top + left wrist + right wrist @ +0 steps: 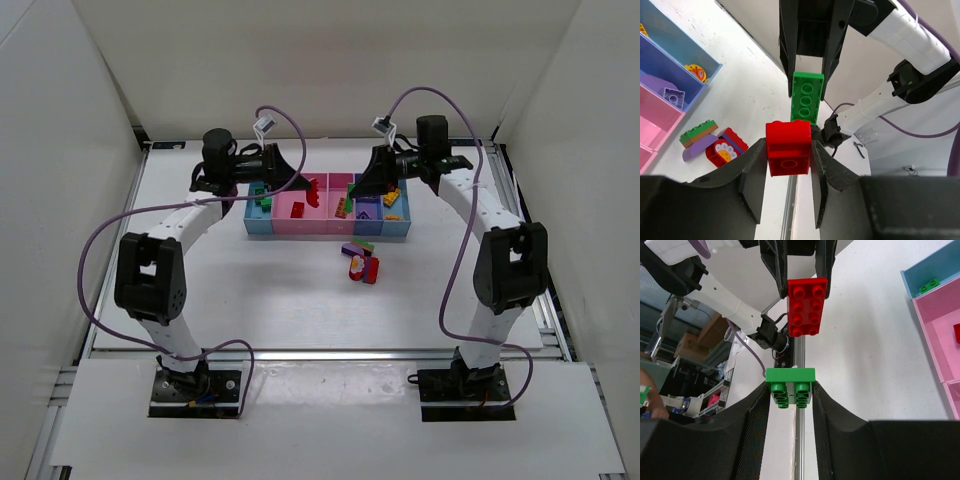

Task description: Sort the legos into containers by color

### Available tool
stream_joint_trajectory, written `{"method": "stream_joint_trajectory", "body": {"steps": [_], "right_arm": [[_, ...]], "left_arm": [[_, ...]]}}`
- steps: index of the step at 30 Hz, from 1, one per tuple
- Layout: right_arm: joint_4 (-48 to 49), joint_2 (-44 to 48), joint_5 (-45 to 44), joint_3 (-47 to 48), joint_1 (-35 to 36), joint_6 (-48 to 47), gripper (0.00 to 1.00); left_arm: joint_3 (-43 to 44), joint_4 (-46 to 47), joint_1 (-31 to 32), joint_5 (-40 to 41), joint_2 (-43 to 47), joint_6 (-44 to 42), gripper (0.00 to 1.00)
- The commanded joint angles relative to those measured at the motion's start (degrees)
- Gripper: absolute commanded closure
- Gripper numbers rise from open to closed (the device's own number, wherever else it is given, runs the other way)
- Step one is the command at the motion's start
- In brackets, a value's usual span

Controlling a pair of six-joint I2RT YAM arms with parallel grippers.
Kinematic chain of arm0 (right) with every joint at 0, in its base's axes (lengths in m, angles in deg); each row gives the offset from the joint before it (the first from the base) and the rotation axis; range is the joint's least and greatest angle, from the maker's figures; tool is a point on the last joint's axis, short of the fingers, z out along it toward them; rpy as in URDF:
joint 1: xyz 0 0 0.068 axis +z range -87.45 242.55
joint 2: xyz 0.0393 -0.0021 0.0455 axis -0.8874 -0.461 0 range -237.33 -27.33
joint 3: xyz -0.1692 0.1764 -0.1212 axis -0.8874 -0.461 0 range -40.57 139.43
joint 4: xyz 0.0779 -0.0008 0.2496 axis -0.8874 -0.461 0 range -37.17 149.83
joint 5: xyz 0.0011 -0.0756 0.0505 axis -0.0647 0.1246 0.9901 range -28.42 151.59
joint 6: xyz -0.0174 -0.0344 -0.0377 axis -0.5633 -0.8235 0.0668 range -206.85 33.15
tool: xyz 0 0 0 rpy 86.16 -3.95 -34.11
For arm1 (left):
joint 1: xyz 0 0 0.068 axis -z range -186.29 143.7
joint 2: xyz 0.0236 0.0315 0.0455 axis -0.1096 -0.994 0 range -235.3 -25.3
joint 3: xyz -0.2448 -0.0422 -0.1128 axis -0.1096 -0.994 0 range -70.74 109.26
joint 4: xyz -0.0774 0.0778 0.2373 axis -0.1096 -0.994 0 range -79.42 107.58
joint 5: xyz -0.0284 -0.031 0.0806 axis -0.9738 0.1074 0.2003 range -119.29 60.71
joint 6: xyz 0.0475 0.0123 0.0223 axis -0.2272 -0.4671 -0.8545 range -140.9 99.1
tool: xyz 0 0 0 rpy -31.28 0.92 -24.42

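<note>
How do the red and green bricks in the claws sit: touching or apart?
Apart. The right wrist view shows a clear gap between the red brick and the green brick.

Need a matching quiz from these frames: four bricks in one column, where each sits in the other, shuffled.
Things:
1. eight-stud red brick
2. green brick facing that red one
3. flower-print brick
4. square purple brick

Places:
a. on the table, outside the bins
b. gripped in the right hand
c. in the darker blue bin
d. gripped in the left hand

Pairs: 1-d, 2-b, 3-a, 4-c
</note>
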Motion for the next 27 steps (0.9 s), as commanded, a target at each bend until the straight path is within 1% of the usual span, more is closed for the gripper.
{"method": "stream_joint_trajectory", "body": {"steps": [1, 2, 3, 5, 6, 7, 8, 9, 10, 12, 15, 18, 19, 23, 27], "right_arm": [[-0.5, 3.3, 1.4, -0.1, -0.1, -1.8, 0.93], [-0.6, 3.4, 1.1, 0.0, -0.3, -2.0, 0.93], [-0.7, 3.4, 1.0, 0.1, -0.3, -2.3, 0.93], [-1.8, 3.6, -0.1, 0.6, -0.3, -3.0, 0.93], [-2.5, 3.7, -0.8, 0.9, -0.3, -3.8, 0.93], [-4.6, 3.8, -2.6, 1.3, -0.3, -5.8, 0.93], [-5.6, 3.9, -3.9, 1.8, -0.3, -6.8, 0.93], [-6.1, 4.1, -4.9, 2.3, -0.3, -7.5, 0.94], [-6.1, 4.5, -6.2, 2.2, -0.3, -8.3, 0.94], [-6.5, 5.0, -7.6, 2.0, -0.4, -8.4, 0.95], [-6.4, 5.7, -9.8, 1.4, -0.3, -8.9, 0.95], [-6.2, 6.0, -11.6, 1.2, -0.3, -9.2, 0.95], [-6.0, 6.0, -12.3, 1.3, -0.3, -9.2, 0.95], [-6.4, 5.5, -16.0, 2.2, -0.3, -9.6, 0.95], [-6.6, 4.6, -18.7, 3.1, -0.3, -9.4, 0.95]], "left_arm": [[-0.4, -1.7, 0.5, 0.2, 4.8, -2.2, 0.84], [0.3, -3.5, 0.4, 1.2, 5.0, -5.3, 0.84], [0.9, -8.6, 0.3, 2.1, 4.8, -7.5, 0.84], [3.4, -15.8, 0.1, 4.8, 4.4, -12.3, 0.83], [4.6, -19.7, 0.1, 10.3, 4.2, -19.1, 0.83], [7.4, -30.4, 0.1, 14.4, 3.8, -22.6, 0.84], [8.7, -35.4, 0.7, 19.5, 3.7, -26.2, 0.86], [9.5, -37.7, 0.9, 28.4, 3.5, -30.6, 0.88], [10.7, -40.8, 1.1, 32.9, 3.0, -31.6, 0.89], [11.8, -43.2, 1.3, 42.3, 2.1, -33.4, 0.90], [13.3, -45.1, 1.6, 48.1, 0.2, -34.9, 0.90], [14.4, -45.8, 2.4, 49.5, -1.6, -35.1, 0.90], [15.0, -46.1, 2.6, 51.6, -2.1, -35.2, 0.90], [15.8, -45.5, 3.3, 52.6, -4.6, -34.7, 0.90], [18.2, -45.4, 3.6, 53.6, -8.7, -34.6, 0.87]]}}
